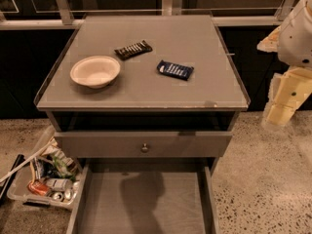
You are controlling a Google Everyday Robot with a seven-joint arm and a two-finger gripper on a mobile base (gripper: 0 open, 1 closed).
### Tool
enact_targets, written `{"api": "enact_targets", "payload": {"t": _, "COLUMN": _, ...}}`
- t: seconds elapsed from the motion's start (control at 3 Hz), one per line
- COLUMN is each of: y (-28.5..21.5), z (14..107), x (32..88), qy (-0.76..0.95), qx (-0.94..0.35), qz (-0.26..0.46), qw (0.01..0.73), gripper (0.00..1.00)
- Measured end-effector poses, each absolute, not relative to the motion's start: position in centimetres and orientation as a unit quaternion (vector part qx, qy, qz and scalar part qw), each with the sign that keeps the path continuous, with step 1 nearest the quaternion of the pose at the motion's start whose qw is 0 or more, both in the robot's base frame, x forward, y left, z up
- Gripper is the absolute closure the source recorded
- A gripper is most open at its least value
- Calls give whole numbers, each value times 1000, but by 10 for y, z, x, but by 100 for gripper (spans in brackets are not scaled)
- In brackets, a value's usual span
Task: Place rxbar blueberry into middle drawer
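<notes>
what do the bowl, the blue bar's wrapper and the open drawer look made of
bowl: pale, matte, likely paper or plastic. blue bar: thin film wrapper, slight sheen. open drawer: smooth grey, painted wood or laminate, faint streaks. gripper, seemingly cream plastic, hangs right of the cabinet.

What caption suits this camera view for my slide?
The rxbar blueberry lies on the cabinet top, middle drawer open below, gripper at the right edge.

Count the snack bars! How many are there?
2. Both lie on the cabinet top: the black bar behind the bowl, the blue bar right of the bowl. None shows in the open drawer. The gripper hangs at the picture's right edge.
</notes>
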State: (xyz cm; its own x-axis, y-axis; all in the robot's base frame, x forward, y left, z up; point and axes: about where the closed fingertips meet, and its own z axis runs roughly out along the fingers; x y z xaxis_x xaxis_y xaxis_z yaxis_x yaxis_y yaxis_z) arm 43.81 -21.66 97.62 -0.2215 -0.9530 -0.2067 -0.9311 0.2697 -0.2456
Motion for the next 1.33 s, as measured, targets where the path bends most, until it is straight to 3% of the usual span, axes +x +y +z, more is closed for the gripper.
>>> {"api": "enact_targets", "payload": {"t": 0.67, "y": -199, "z": 978, "x": 444, "qy": 775, "qx": -609, "qz": -38, "qw": 168, "gripper": 0}}
{"api": "enact_targets", "payload": {"t": 1.33, "y": -133, "z": 999, "x": 462, "qy": 734, "qx": -639, "qz": -18, "qw": 229, "gripper": 0}}
